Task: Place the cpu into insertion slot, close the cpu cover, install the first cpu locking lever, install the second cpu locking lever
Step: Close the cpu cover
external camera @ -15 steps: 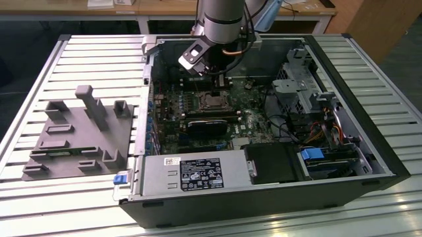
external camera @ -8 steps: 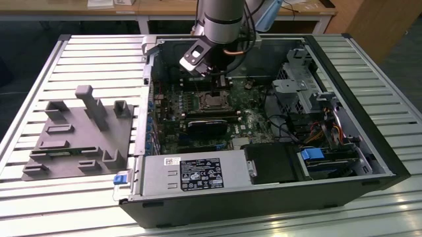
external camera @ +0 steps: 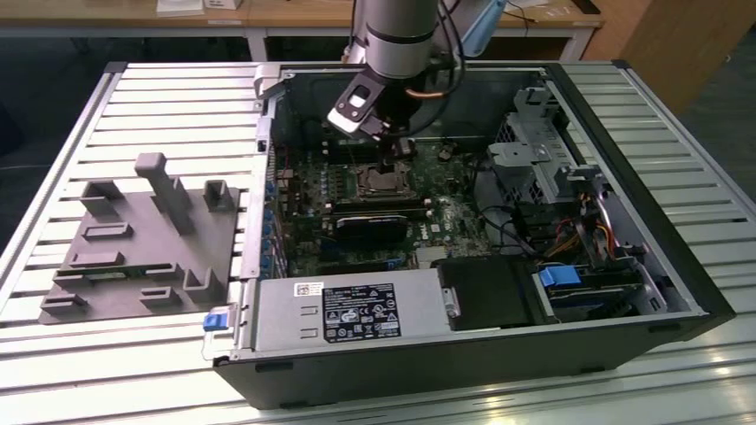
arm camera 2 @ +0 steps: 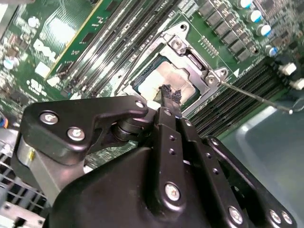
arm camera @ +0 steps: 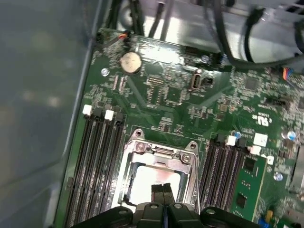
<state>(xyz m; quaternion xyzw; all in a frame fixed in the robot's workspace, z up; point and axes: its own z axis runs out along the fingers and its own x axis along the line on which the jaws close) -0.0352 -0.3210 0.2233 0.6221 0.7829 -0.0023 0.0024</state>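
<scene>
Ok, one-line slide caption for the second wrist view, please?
Shut gripper poised over the cpu, framed by the cpu cover, on the motherboard.

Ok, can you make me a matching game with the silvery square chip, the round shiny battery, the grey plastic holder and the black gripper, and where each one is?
Things: 1 silvery square cpu; 2 round silver coin battery; 3 grey plastic holder; 4 black gripper.
Places: A on the slatted table beside the case; B right over the cpu; C in the insertion slot; D on the green board, apart from the slot.
Pairs: 1-C, 2-D, 3-A, 4-B.
</scene>
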